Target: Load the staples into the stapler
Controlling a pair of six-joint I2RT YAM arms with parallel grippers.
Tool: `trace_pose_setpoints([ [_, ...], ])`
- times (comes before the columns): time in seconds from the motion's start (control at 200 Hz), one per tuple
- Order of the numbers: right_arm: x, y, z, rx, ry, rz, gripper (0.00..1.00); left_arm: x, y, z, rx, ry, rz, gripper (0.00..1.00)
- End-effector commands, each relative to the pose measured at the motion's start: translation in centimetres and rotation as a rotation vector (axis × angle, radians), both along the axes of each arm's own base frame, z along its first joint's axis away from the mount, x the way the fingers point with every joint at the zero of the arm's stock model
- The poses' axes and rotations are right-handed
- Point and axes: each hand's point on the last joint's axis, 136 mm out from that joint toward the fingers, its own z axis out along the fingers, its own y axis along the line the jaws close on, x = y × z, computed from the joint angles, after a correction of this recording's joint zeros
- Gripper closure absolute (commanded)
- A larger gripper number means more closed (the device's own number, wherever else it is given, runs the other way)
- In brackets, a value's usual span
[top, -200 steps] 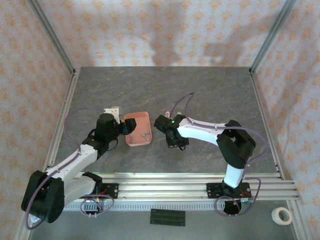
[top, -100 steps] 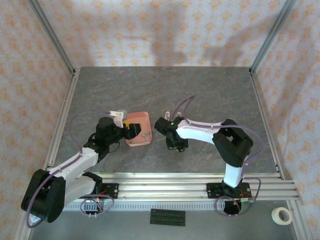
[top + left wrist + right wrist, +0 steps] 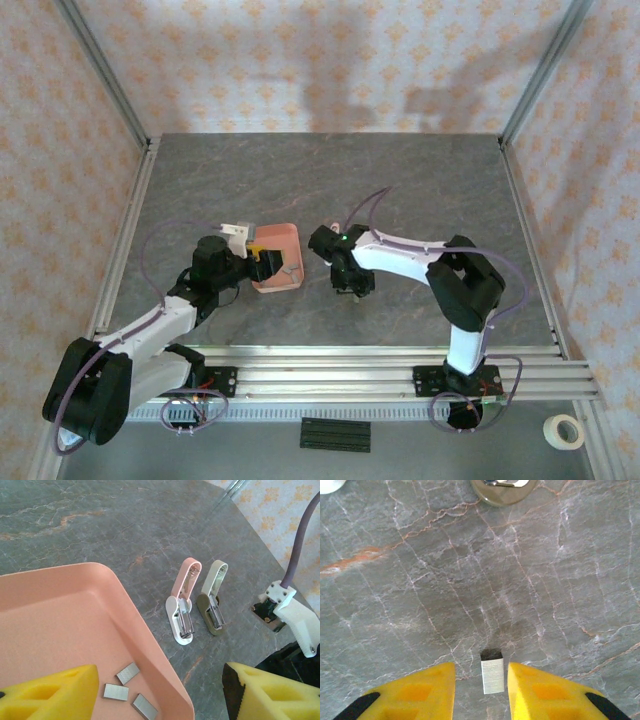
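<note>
The pale pink and white stapler (image 3: 181, 611) lies opened out on the grey table, just right of the salmon-pink tray (image 3: 60, 615). Three grey staples (image 3: 128, 673) lie in the tray's near corner. My left gripper (image 3: 160, 695) is open and held well above the tray. It hangs over the tray's left side (image 3: 262, 262). My right gripper (image 3: 481, 674) is open low over the table (image 3: 350, 285). One staple block (image 3: 492, 676) lies between its fingers with a gap on each side.
A second mini stapler (image 3: 212, 605), olive and cream, lies open right beside the pink one; its rounded end (image 3: 504, 490) shows at the top of the right wrist view. The right arm's wrist (image 3: 290, 612) stands just beyond it. Aluminium rails (image 3: 330, 365) run along the near table edge.
My left gripper has moved right, a little further over the tray's left part. The right arm has shifted slightly, its gripper staying low just right of the tray.
</note>
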Motion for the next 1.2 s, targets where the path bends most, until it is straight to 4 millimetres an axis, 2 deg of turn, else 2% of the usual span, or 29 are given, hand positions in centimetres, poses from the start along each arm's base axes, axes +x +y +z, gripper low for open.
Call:
trace_pose_setpoints([
  [0.0, -0.5, -0.6, 0.9, 0.008, 0.050, -0.016, 0.67, 0.0, -0.4, 0.4, 0.008, -0.026, -0.025, 0.32],
  [0.245, -0.9, -0.7, -0.4, -0.009, 0.117, -0.008, 0.70, 0.1, -0.5, 0.3, 0.007, -0.019, -0.030, 0.32],
  [0.811, -0.5, -1.5, -1.3, -0.025, 0.135, -0.009, 0.76, 0.1, -0.4, 0.2, 0.012, -0.018, -0.025, 0.32],
  [1.191, -1.2, -1.9, -3.3, -0.026, 0.184, -0.025, 0.83, 0.3, -0.4, 0.4, 0.018, -0.025, -0.022, 0.32],
])
